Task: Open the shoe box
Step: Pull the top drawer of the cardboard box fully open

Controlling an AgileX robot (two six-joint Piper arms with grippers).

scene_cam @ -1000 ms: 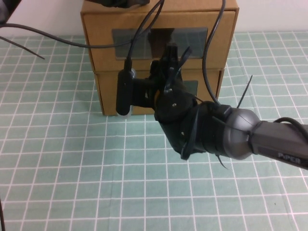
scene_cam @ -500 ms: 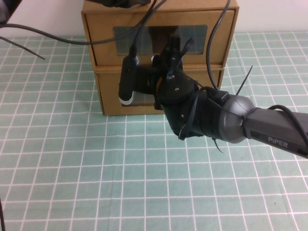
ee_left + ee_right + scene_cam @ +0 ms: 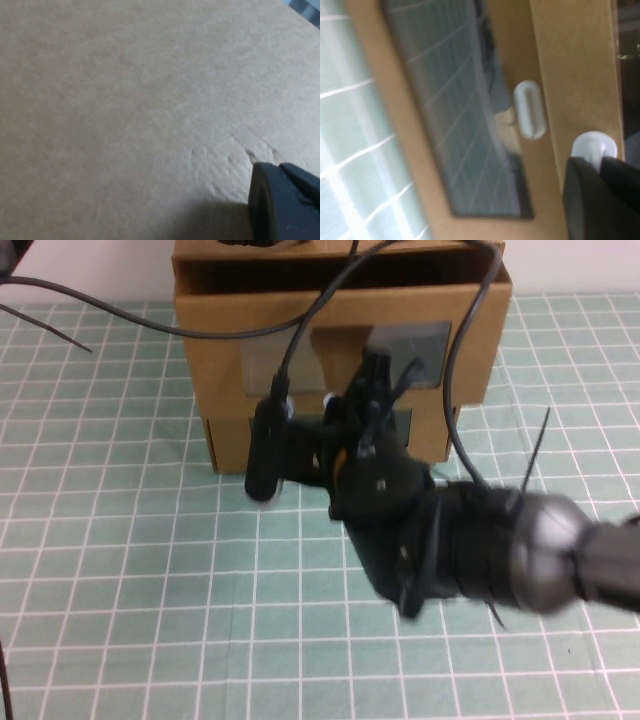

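Right gripper (image 3: 377,370): jaws pinched on small white round knob (image 3: 594,145).
Brown cardboard shoe box (image 3: 225,445): straight ahead of those jaws, upper drawer (image 3: 215,330) jutting past lower.
Left gripper (image 3: 284,202): close over box cardboard; open or shut, cannot tell.

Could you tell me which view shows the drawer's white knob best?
The right wrist view: the knob shows clearly on the drawer, with the right gripper shut on it. In the high view the right arm hides it. The left wrist view shows only cardboard beside the left gripper.
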